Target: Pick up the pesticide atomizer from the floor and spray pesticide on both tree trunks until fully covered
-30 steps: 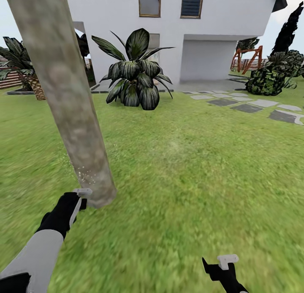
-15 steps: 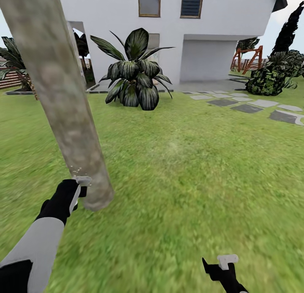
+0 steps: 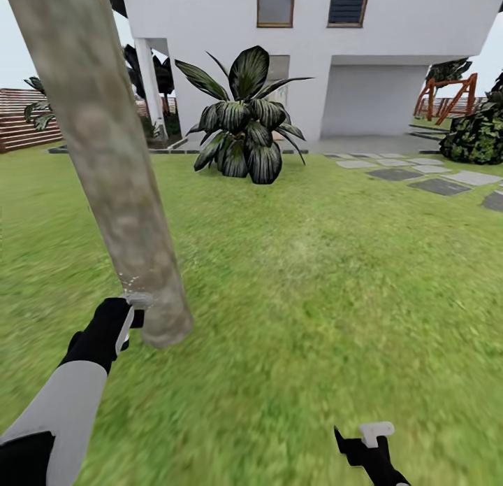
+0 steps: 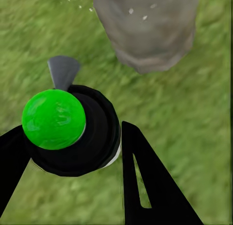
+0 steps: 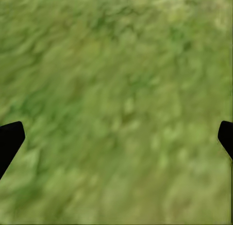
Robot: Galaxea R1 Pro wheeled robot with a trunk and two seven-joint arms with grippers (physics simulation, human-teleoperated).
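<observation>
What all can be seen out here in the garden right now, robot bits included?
Tree trunk: one, mottled grey-tan, near left, leaning across the head view.
Atomizer: one, black with green cap, gripped beside the trunk's base.
Spray specks: several, white, on the trunk.
Lawn: green, all around.
Broad-leaved plant: one, dark green, before the house.
House: one, white, behind.
Stepping stones: several, grey, far right.
Fence: brown slats, far left.
Left claw: black, holding the atomizer.
Right claw: black, spread wide over grass.

The tree trunk (image 3: 115, 185) stands just beyond the left gripper (image 3: 133, 311), with open lawn (image 3: 314, 290) to the trunk's right.
</observation>
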